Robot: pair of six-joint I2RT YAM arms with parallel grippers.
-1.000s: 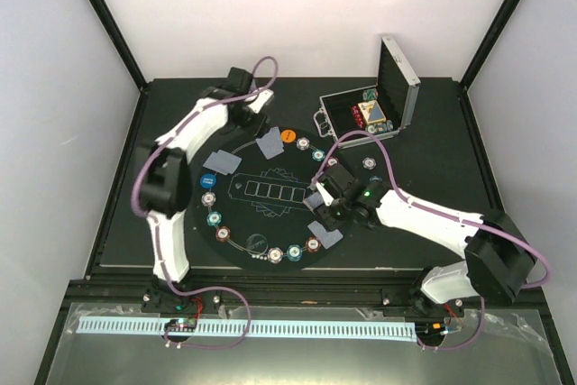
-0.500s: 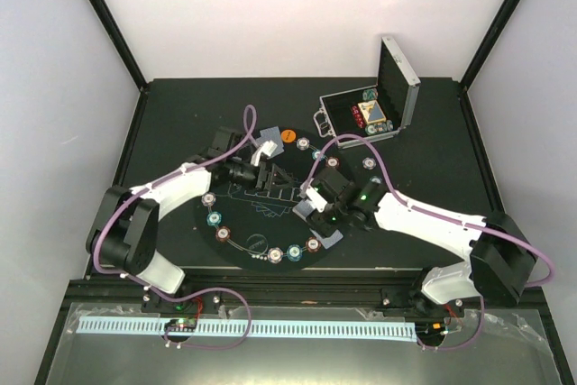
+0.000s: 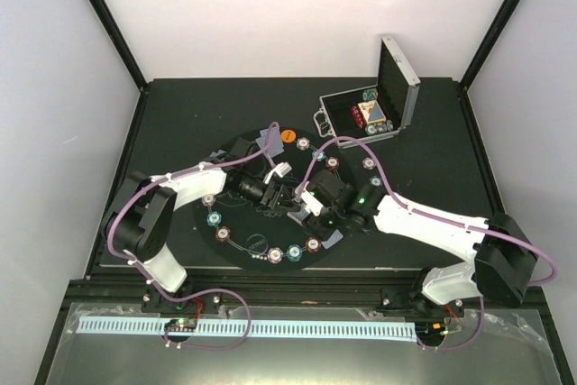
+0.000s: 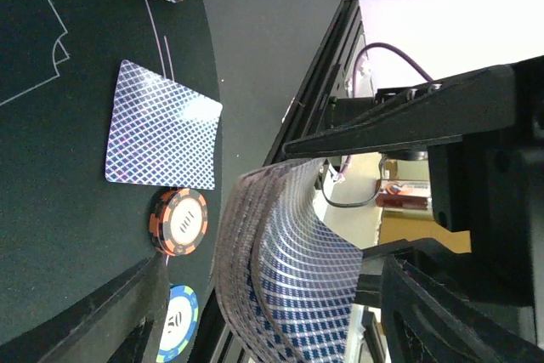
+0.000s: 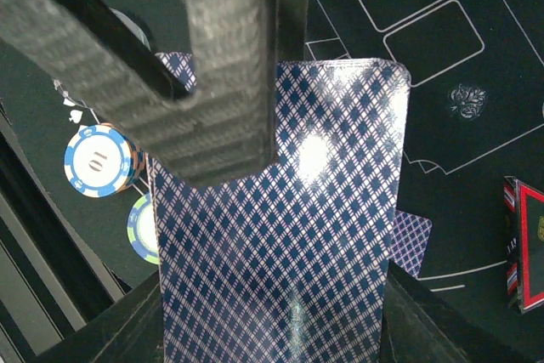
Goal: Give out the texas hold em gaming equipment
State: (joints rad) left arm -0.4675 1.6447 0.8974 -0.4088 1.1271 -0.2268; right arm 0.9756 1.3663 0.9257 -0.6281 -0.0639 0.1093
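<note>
Lots of chips (image 3: 214, 218) ring the mat (image 3: 257, 225) and a few cards (image 4: 161, 125) are dealt; right gripper (image 3: 307, 208) clamps the deck (image 5: 280, 278), left gripper (image 3: 283, 197) gapes beside it, so dealing's unfinished.

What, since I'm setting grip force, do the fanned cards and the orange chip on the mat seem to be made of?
Fanned cards: likely coated paper or thin plastic; they bend in a smooth curve and show glare. Orange chip: probably moulded plastic or clay composite, satin, with striped edge inlays and a printed centre.
</note>
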